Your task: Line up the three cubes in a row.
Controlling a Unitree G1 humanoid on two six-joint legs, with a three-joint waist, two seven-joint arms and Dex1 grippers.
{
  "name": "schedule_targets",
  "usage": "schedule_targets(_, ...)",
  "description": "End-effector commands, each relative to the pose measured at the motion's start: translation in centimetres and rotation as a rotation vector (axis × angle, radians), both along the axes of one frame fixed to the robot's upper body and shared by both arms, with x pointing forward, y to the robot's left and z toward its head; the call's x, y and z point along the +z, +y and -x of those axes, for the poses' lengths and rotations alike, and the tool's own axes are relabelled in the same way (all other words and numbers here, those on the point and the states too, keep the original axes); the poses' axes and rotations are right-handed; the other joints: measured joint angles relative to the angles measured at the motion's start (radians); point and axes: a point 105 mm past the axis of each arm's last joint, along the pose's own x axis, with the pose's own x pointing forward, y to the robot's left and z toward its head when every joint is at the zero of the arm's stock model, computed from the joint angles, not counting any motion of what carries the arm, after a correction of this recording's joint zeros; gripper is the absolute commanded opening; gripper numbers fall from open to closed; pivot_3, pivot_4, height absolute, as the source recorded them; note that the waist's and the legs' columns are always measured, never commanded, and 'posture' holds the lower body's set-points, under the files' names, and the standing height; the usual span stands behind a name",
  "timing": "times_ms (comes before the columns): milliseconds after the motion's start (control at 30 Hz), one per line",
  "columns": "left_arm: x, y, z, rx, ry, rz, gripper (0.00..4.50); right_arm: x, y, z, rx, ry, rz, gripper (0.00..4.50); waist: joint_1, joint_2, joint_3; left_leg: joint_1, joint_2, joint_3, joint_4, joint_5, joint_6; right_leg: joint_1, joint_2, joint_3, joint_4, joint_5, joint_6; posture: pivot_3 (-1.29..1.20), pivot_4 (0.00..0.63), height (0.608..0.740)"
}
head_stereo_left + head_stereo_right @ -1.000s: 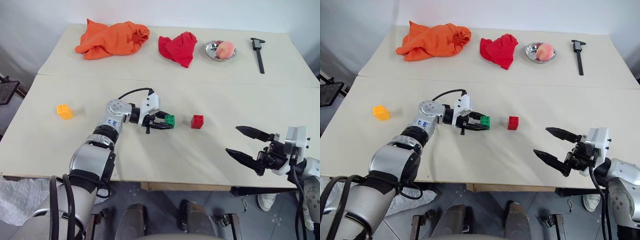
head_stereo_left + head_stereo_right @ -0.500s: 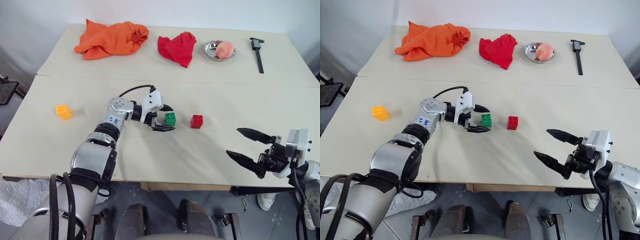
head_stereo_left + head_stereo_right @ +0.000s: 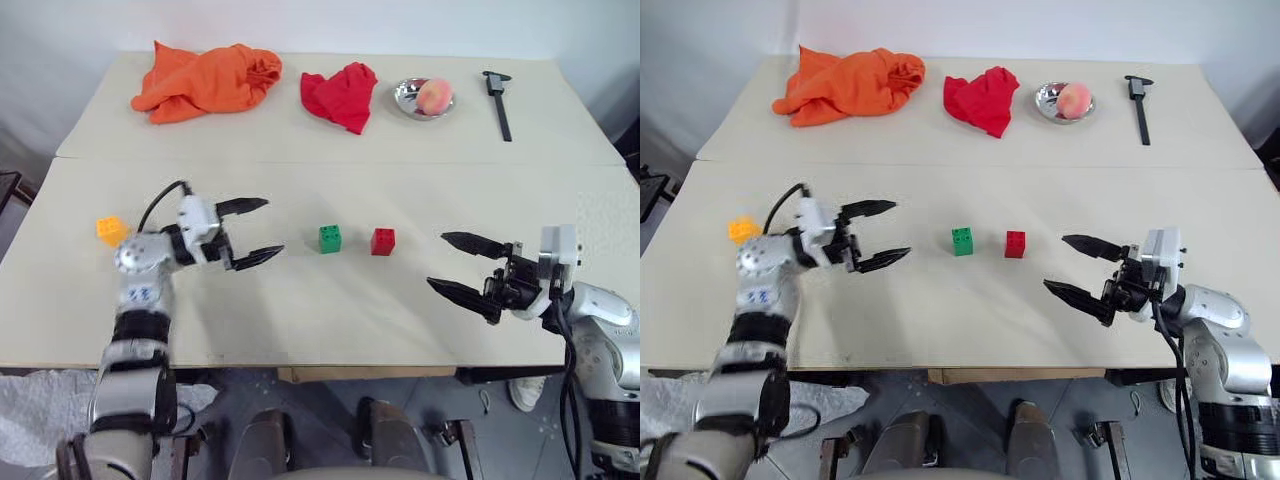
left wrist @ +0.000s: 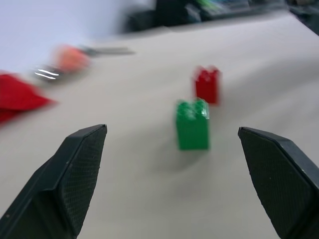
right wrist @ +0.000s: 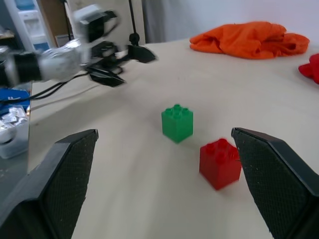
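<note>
The green cube and the red cube stand side by side, a small gap between them, in the middle of the table. The yellow-orange cube sits far off at the left, just behind my left forearm. My left gripper is open and empty, a short way left of the green cube and pointing at it. My right gripper is open and empty too, hovering to the right of the red cube and pointing left. In the right wrist view the green cube and the red cube lie between its fingers.
Along the far edge lie an orange cloth, a red cloth, a metal bowl with a peach and a black caliper. A seam between two tabletops runs across the table.
My left gripper has opened, let go of the green cube and drawn back to the left. The green cube stays beside the red one. My right gripper has edged inward a little.
</note>
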Motion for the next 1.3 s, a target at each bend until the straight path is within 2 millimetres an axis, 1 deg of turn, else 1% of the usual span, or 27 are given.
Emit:
schedule_targets(33,2.9,3.9,2.6,0.314,-0.108,0.165,4.49,0.4,1.0,-0.4,0.069,-0.039,0.008,4.50,0.005,0.000,0.000,0.000,0.000,0.000,0.000,0.000,0.000,0.000,0.000,0.000,0.000,0.000,0.000,0.00,0.150,0.740)
schedule_targets(133,1.6,7.7,5.3,0.576,-0.079,0.266,4.49,0.3,1.9,-0.7,0.126,-0.052,0.021,4.50,0.020,0.000,0.000,0.001,0.000,-0.001,0.001,0.000,0.000,0.002,-0.001,-0.001,0.000,0.000,0.000,0.00,0.150,0.740)
schedule_targets(200,0.0,10.8,8.1,0.774,-0.045,0.348,4.49,0.3,2.5,-1.0,0.158,-0.082,0.020,4.50,0.021,0.000,0.000,0.002,0.000,0.000,0.001,0.000,0.000,0.002,-0.001,0.000,0.000,0.000,0.000,0.00,0.150,0.740)
schedule_targets(233,-0.4,11.9,9.4,0.860,-0.043,0.379,4.49,0.3,2.7,-1.1,0.174,-0.080,0.020,4.50,0.021,-0.001,0.000,0.002,0.000,0.000,0.001,0.000,0.000,0.003,-0.001,0.000,0.000,0.000,0.000,0.00,0.150,0.740)
schedule_targets(267,-0.6,12.6,10.2,0.912,-0.042,0.398,4.49,0.2,2.8,-1.2,0.185,-0.077,0.020,4.50,0.018,-0.001,-0.001,0.001,0.000,0.000,0.001,0.000,0.000,0.002,-0.001,0.000,0.000,0.000,0.000,0.00,0.150,0.740)
schedule_targets(333,-1.8,14.2,12.5,1.034,-0.016,0.450,4.49,0.1,3.1,-1.2,0.205,-0.085,0.021,4.50,0.019,-0.002,-0.001,0.001,0.000,0.000,0.001,-0.001,0.001,0.002,-0.001,-0.001,0.000,0.000,-0.001,0.00,0.150,0.740)
schedule_targets(400,-3.1,15.2,14.8,1.154,0.014,0.481,4.49,0.0,3.3,-1.3,0.218,-0.081,0.017,4.50,0.019,-0.002,-0.001,0.001,0.000,0.000,0.001,-0.001,0.001,0.002,-0.001,-0.001,-0.001,0.000,-0.001,0.00,0.150,0.740)
schedule_targets(433,-3.5,15.4,15.6,1.199,0.019,0.495,4.49,-0.1,3.3,-1.4,0.225,-0.078,0.019,4.50,0.017,-0.002,-0.001,0.001,0.000,0.000,0.001,-0.001,0.000,0.002,-0.001,0.000,-0.001,0.000,-0.001,0.00,0.150,0.740)
schedule_targets(500,-3.8,14.9,16.2,1.242,0.032,0.503,4.49,-0.2,3.4,-1.4,0.234,-0.072,0.020,4.50,0.020,-0.002,-0.001,0.002,0.000,0.001,0.001,-0.002,0.001,0.002,-0.001,0.000,-0.001,0.000,-0.001,0.00,0.150,0.740)
schedule_targets(567,-4.0,14.6,16.4,1.271,0.043,0.519,4.49,-0.2,3.5,-1.5,0.240,-0.068,0.020,4.50,0.021,-0.003,-0.002,0.001,0.000,0.000,0.001,-0.002,0.001,0.002,-0.001,0.000,-0.001,0.001,-0.001,0.00,0.150,0.740)
schedule_targets(633,-4.6,14.2,15.9,1.271,0.092,0.493,4.49,-0.2,3.6,-1.6,0.241,-0.063,0.019,4.50,0.020,-0.003,-0.002,0.001,0.000,0.000,0.001,-0.002,0.001,0.002,-0.001,0.000,-0.001,0.001,-0.001,0.00,0.150,0.740)
schedule_targets(733,-4.5,14.0,13.7,1.230,0.166,0.527,4.49,-0.5,3.8,-1.6,0.248,-0.051,0.023,4.50,0.017,-0.002,-0.002,0.001,0.000,0.001,0.001,-0.002,0.001,0.001,-0.001,0.000,-0.001,0.000,-0.001,0.00,0.150,0.740)
schedule_targets(767,-3.9,14.1,12.3,1.225,0.187,0.577,4.49,-0.6,3.9,-1.6,0.252,-0.049,0.026,4.50,0.018,-0.002,-0.002,0.001,0.000,0.001,0.001,-0.002,0.001,0.001,-0.001,0.000,0.000,0.000,-0.001,0.00,0.150,0.740)
schedule_targets(800,-3.7,14.6,10.9,1.249,0.222,0.599,4.49,-0.7,4.0,-1.5,0.261,-0.033,0.031,4.50,0.021,-0.002,-0.002,0.001,0.000,0.001,0.001,-0.002,0.001,0.001,-0.001,0.000,0.000,0.000,-0.001,0.00,0.150,0.740)
schedule_targets(867,-3.3,15.3,9.1,1.283,0.258,0.620,4.49,-0.9,4.1,-1.4,0.267,-0.019,0.041,4.50,0.021,-0.003,-0.003,0.001,0.000,0.000,0.002,-0.002,0.001,0.001,-0.001,0.000,0.001,0.001,-0.002,0.00,0.150,0.740)
schedule_targets(967,-2.4,15.7,6.8,1.291,0.270,0.620,4.49,-1.0,4.1,-1.4,0.258,-0.010,0.043,4.50,0.017,-0.003,-0.003,0.001,0.000,0.000,0.002,-0.002,0.001,0.001,-0.001,0.000,0.001,0.001,-0.002,0.00,0.150,0.740)
schedule_targets(1033,-2.0,15.8,5.8,1.279,0.270,0.623,4.49,-1.0,4.0,-1.4,0.255,-0.012,0.045,4.50,0.013,-0.003,-0.003,0.001,0.000,0.001,0.001,-0.002,0.001,0.001,-0.001,0.000,0.000,0.001,-0.002,0.00,0.150,0.740)
schedule_targets(1100,-2.3,15.3,3.6,1.252,0.296,0.532,4.49,-1.2,4.1,-1.3,0.247,-0.017,0.043,4.50,0.015,-0.003,-0.003,0.001,0.000,0.002,0.000,-0.002,0.000,0.000,-0.001,0.000,0.000,0.001,-0.002,0.00,0.150,0.740)
schedule_targets(1167,-2.4,15.5,1.9,1.264,0.313,0.526,4.49,-1.1,4.1,-1.3,0.233,-0.037,0.032,4.50,0.020,-0.003,-0.003,0.001,0.000,0.002,0.000,-0.002,0.000,0.000,0.001,-0.001,0.000,0.001,-0.002,0.00,0.150,0.740)
schedule_targets(1233,-2.7,15.8,1.1,1.293,0.310,0.493,4.49,-1.0,4.1,-1.3,0.217,-0.054,0.014,4.50,0.019,-0.003,-0.003,0.001,0.000,0.002,0.001,-0.002,0.000,0.001,0.001,0.000,0.000,0.001,-0.002,0.00,0.150,0.740)
schedule_targets(1300,-2.7,15.5,0.3,1.277,0.315,0.484,4.49,-0.8,4.2,-1.4,0.205,-0.067,-0.008,4.50,0.018,-0.003,-0.003,0.001,0.000,0.002,0.000,-0.002,0.000,0.001,0.001,0.000,0.000,0.001,-0.002,0.00,0.150,0.740)
